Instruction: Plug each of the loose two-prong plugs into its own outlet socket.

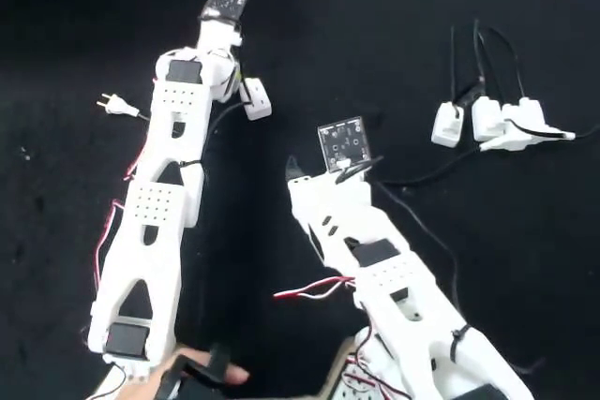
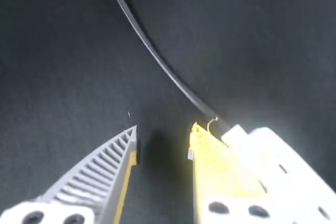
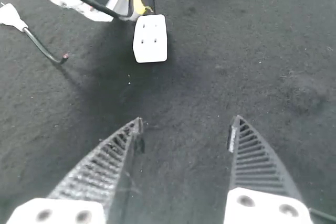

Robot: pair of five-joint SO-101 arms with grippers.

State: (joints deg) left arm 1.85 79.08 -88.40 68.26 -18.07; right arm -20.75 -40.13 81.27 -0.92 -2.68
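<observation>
High view, plug [image 1: 114, 105] beside left arm [image 1: 173, 138], wrist view, right end effector [image 3: 187, 124] spread

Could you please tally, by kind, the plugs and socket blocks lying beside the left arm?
Loose two-prong plug: 1
Outlet socket block: 1
Total: 2

The black table [image 1: 309, 72] is lit evenly from overhead. A soft shadow is cast beside the outlet socket [image 3: 150, 38], and its white plastic is washed out.
</observation>
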